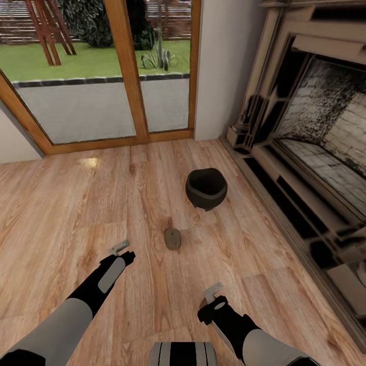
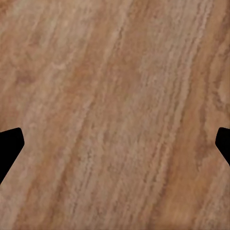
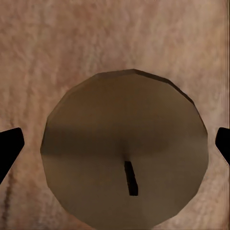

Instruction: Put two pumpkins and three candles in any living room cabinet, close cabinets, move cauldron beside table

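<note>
The black cauldron (image 1: 206,189) stands upright on the wooden floor (image 1: 76,203), near the fireplace. A grey-olive candle (image 1: 173,238) stands on the floor in front of it, between my two arms. My left gripper (image 1: 121,249) hangs open over bare floorboards (image 2: 115,96), left of that candle. My right gripper (image 1: 213,293) is open and points straight down at another candle (image 3: 124,143), whose round top and dark wick sit between its spread fingertips (image 3: 9,148) without touching them. The pumpkins and the cabinet are out of view.
A stone fireplace (image 1: 315,152) with a stepped hearth runs along the right side. A wood-framed glass door (image 1: 127,76) onto a garden closes the far side, with a white wall (image 1: 218,66) beside it. Open floor lies to the left.
</note>
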